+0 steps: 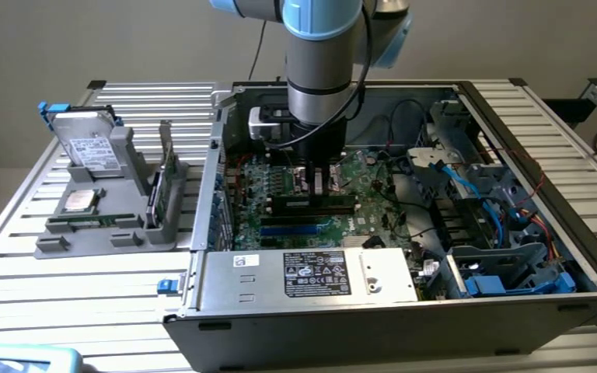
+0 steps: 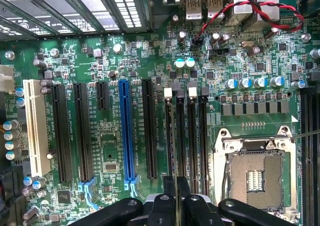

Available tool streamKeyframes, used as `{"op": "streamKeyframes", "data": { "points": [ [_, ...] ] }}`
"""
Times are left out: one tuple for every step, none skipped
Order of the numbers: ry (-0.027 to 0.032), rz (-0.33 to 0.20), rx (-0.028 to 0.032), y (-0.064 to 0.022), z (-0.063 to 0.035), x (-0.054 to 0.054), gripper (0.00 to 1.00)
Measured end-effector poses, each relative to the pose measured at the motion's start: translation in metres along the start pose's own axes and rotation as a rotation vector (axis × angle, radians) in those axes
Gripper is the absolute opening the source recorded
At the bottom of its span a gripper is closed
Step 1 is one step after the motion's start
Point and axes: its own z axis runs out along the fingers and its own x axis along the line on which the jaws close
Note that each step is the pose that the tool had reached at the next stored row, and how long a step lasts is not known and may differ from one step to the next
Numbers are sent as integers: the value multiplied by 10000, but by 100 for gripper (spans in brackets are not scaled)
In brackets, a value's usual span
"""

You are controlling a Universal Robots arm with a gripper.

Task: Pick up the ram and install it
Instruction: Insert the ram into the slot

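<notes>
The black two-fingered gripper [image 1: 319, 185] hangs from the grey and blue arm inside the open grey computer case [image 1: 547, 307], in the middle of the exterior frame. Its jaws stand nearly together, and I judge them clamped on the ram [image 1: 296, 203], a long, thin, dark stick. It lies straight under the fingertips, along the black memory slots [image 2: 192, 136] of the green motherboard [image 2: 105, 151]. Whether it is seated I cannot tell.

In the wrist view, the gripper [image 2: 176, 188] sits at bottom centre, in line with those slots.

The stick is probably light and stiff, yet fragile: a bare board with raised chips and a contact edge that suffers from twisting. The best hold is likely on the two flat faces near mid-length, high on the upper edge, so it stays level and the contact edge stays clear.

Room is tight:
- The slots stand close side by side, with white and black latches at their ends.
- The silver, empty processor socket [image 2: 255, 178] lies just beside them at lower right of the wrist frame.
- A twisted red and black cable [image 2: 260, 10] loops at upper right.
- The silver power supply box [image 1: 309, 276] walls off the lower middle of the exterior frame.
- Straight upward the case is open.
</notes>
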Motion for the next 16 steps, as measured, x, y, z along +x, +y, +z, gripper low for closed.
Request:
{"op": "streamKeyframes", "data": {
  "points": [
    [0, -2, 0, 0, 0, 0, 15],
    [0, -4, 0, 0, 0, 0, 15],
    [-2, -4, 0, 0, -2, 1, 15],
    [-4, -5, 0, 0, -5, 1, 15],
    [-6, -5, 0, -1, -7, 0, 15],
    [-6, -5, 0, -1, -11, 0, 15],
    [-3, -6, -3, -1, -17, 0, 15],
    [-2, -6, -4, -1, -20, 1, 15],
    [-2, -6, -6, -1, -21, 1, 15],
    [-2, -5, -6, -1, -21, 1, 15],
    [-2, -5, -6, -1, -22, 1, 15],
    [-2, -6, -6, -1, -22, 1, 15],
    [-1, -5, -6, -1, -22, 1, 15],
    [0, -5, -7, -1, -22, 1, 15],
    [1, -7, -7, -1, -23, 2, 15],
    [2, -13, -7, -2, -23, 2, 15]
  ]
}}
